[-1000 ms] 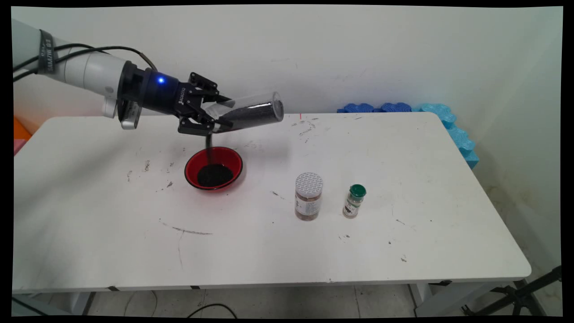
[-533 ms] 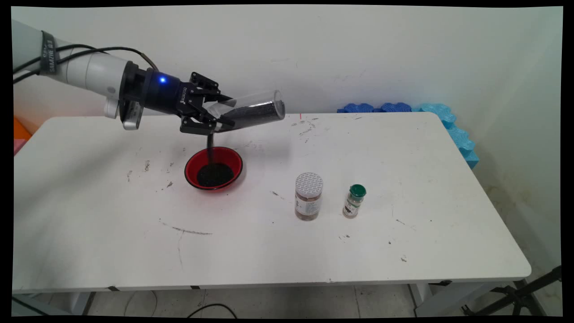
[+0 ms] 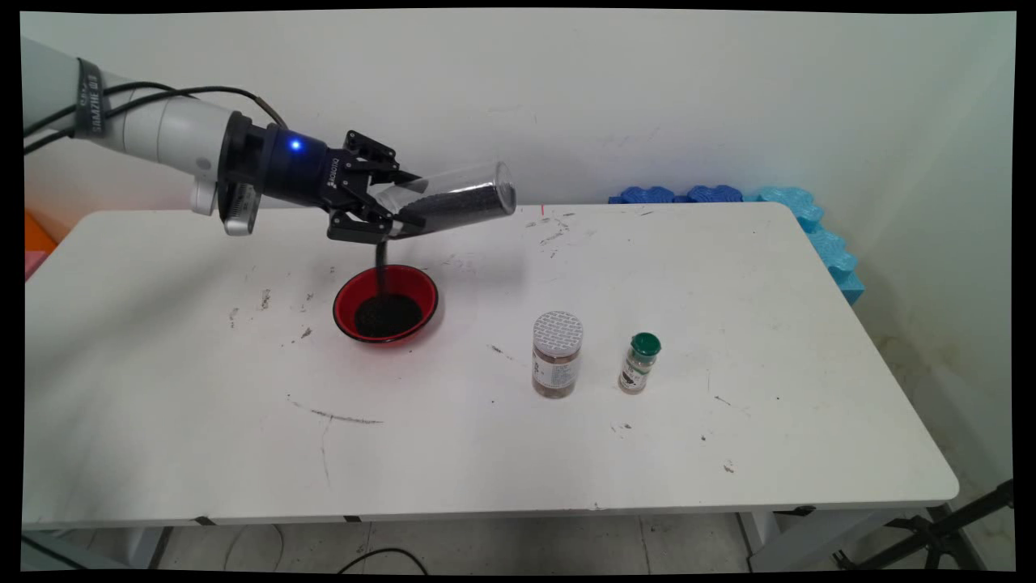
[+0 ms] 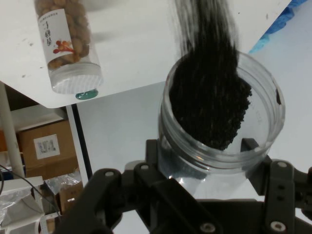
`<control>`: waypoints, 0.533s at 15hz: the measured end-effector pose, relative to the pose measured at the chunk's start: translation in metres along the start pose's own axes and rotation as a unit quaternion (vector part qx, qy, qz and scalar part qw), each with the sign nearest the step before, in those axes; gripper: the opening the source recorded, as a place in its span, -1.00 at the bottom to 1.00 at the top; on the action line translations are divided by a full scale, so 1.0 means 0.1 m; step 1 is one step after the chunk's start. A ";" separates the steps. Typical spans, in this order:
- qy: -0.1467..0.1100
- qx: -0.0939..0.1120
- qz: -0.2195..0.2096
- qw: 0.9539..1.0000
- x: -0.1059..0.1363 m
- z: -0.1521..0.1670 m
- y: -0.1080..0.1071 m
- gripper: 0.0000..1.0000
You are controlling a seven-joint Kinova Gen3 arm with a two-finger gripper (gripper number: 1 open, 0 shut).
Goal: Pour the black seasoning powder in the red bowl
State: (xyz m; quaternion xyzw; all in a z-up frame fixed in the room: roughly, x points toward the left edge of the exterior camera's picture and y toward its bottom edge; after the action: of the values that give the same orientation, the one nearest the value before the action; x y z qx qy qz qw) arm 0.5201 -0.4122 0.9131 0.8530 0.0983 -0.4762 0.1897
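Gripper (image 3: 394, 212) clamped on a clear jar (image 3: 453, 199), fingers (image 4: 251, 146) pressed against its sides near the mouth, held tipped above the table (image 3: 728, 453) with the open end angled down to the left. Dark grains (image 3: 465, 202) inside, sliding out in a thin black stream (image 3: 378, 267). Falling straight into a red bowl (image 3: 385, 304) directly below, already holding a dark heap. Off to the right, well apart from the bowl, a bottle with a silver lid (image 3: 557, 354) standing upright, and just beside it a smaller bottle with a green cap (image 3: 640, 362). Blue foam (image 3: 801, 219) bunched at the far right corner against the wall
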 end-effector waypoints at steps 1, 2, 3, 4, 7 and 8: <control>0.000 0.000 0.000 1.000 0.00 0.00 0.00 -1.00; 0.000 0.000 0.000 1.000 0.00 0.01 0.00 -1.00; 0.000 0.000 0.001 1.000 0.00 0.01 0.00 -1.00; 0.000 0.000 0.002 1.000 0.00 0.01 0.00 -1.00; 0.000 0.000 0.007 1.000 0.01 0.01 0.00 -1.00; 0.000 0.000 0.008 1.000 0.01 0.01 0.00 -1.00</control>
State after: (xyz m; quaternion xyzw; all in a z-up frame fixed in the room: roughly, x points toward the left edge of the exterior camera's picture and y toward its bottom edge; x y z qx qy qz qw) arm 0.5195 -0.4126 0.9117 0.8539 0.0913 -0.4745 0.1933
